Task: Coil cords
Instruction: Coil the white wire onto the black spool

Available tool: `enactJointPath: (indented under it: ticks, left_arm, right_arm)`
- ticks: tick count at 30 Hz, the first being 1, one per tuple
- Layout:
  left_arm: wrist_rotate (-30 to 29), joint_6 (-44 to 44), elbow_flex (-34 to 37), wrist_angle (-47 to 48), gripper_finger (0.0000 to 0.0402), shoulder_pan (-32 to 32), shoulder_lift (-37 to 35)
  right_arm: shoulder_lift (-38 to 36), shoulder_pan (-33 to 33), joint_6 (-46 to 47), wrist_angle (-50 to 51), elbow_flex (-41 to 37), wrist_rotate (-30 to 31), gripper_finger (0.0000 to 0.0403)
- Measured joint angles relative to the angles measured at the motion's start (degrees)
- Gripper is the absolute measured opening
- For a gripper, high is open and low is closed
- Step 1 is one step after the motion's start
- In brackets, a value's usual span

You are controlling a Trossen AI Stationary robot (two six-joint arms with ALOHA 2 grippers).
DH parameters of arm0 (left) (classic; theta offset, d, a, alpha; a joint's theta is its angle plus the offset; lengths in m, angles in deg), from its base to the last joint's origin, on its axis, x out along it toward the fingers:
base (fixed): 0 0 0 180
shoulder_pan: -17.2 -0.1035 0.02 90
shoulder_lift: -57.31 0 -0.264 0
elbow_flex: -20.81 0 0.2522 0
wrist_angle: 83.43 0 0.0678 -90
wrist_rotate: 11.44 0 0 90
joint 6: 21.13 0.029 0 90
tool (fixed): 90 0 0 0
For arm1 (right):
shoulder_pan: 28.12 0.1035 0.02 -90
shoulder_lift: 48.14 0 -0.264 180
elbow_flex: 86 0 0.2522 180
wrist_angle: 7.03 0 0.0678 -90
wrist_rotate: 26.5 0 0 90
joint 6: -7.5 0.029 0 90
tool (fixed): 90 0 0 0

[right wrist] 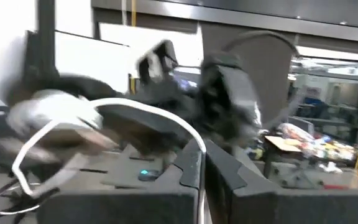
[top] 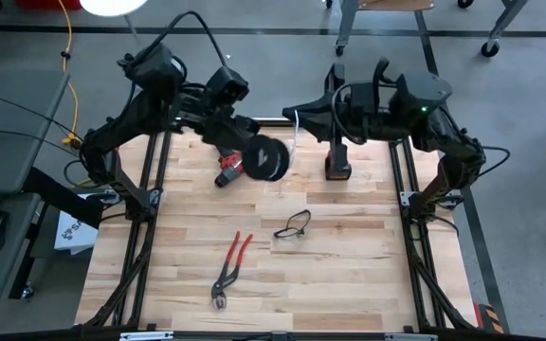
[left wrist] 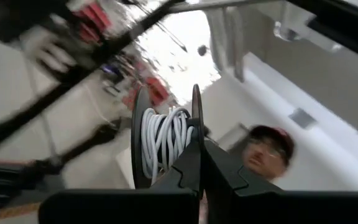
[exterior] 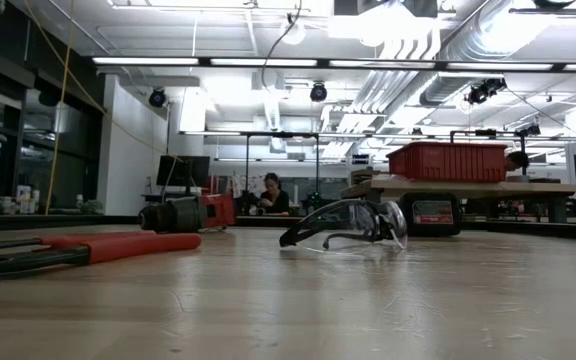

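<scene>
High view, left to right: left end effector raised over the table's far edge, clamped on the spool's rim, cord partly wound between the flanges; loose white end arcing to the right end effector, pinched shut on it. Risk: slack cord slipping off the flange or snagging, if tension drops.

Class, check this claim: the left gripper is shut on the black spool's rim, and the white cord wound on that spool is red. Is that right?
Not quite. The left gripper is shut on the black spool rim, but the wound cord is white, not red, as the left wrist view shows.
</scene>
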Motion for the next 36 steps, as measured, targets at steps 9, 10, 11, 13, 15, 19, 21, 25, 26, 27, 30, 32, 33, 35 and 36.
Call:
enactJointPath:
  ticks: [9, 10, 11, 13, 15, 19, 21, 25, 26, 27, 30, 32, 33, 35, 36]
  left_arm:
    - [-6.1, 6.0, 0.0, 2.1, 0.0, -3.0, 0.1]
    - [-6.0, 5.7, 0.0, 2.1, 0.0, -3.1, 0.1]
    - [-6.2, 5.6, 0.0, 1.8, 0.0, -3.1, 0.1]
    - [-6.4, 4.8, 0.0, 0.4, 0.0, -2.9, 0.1]
    - [-6.8, 4.1, 0.0, -2.2, 0.0, -2.5, 0.1]
    - [-7.7, 1.8, 0.0, -6.0, 0.0, -2.4, -0.1]
    - [-7.7, 1.1, 0.0, -5.5, 0.0, -2.2, -0.1]
    - [-7.8, 1.8, 0.0, -2.3, 0.0, -1.2, 0.1]
    - [-7.8, 1.8, 0.0, -2.3, 0.0, -1.0, 0.2]
    - [-7.7, 1.7, 0.0, -2.3, 0.0, -0.6, 0.2]
    - [-7.6, 0.7, 0.0, -2.0, 0.0, 0.9, 0.3]
    - [-7.4, 0.1, 0.0, -2.0, 0.0, 2.0, 0.7]
    - [-7.4, -0.3, 0.0, -1.9, 0.0, 2.6, 0.8]
    - [-7.3, -0.6, 0.0, -1.9, 0.0, 3.5, 1.5]
    - [-7.3, -0.6, 0.0, -1.9, 0.0, 3.9, 1.7]
  right_arm:
    - [0.0, 2.2, 0.7, -1.1, 0.0, 0.3, 0.0]
    - [0.0, 2.2, 0.4, -0.9, 0.0, 0.8, 0.0]
    - [-0.1, 2.2, 0.2, -0.8, 0.0, 1.1, 0.0]
    - [-0.3, 2.2, -0.3, -0.3, 0.0, 1.4, 0.0]
    - [-0.5, 2.2, -0.4, -0.1, 0.0, 1.3, 0.0]
    - [-0.7, 2.3, -1.6, -1.2, 0.0, 1.1, 0.0]
    - [-0.9, 2.2, -1.8, -2.6, 0.0, 1.3, 0.0]
    - [-1.0, 2.1, -2.1, -3.1, 0.0, 1.5, 0.0]
    - [-1.0, 1.9, -2.5, -3.0, 0.0, 1.7, 0.0]
    - [-1.0, 1.9, -2.8, -2.9, 0.0, 1.9, 0.0]
    - [-1.0, 0.9, -2.9, -3.3, 0.0, 2.1, 0.0]
    - [-1.0, -0.2, -1.7, -3.3, 0.0, 2.2, 0.0]
    - [-1.0, -0.7, -1.1, -3.2, 0.0, 2.2, 0.0]
    - [-0.7, -1.8, 0.5, -3.1, 0.0, 1.5, 0.0]
    - [-0.6, -2.3, 1.5, -3.2, 0.0, 0.7, 0.0]
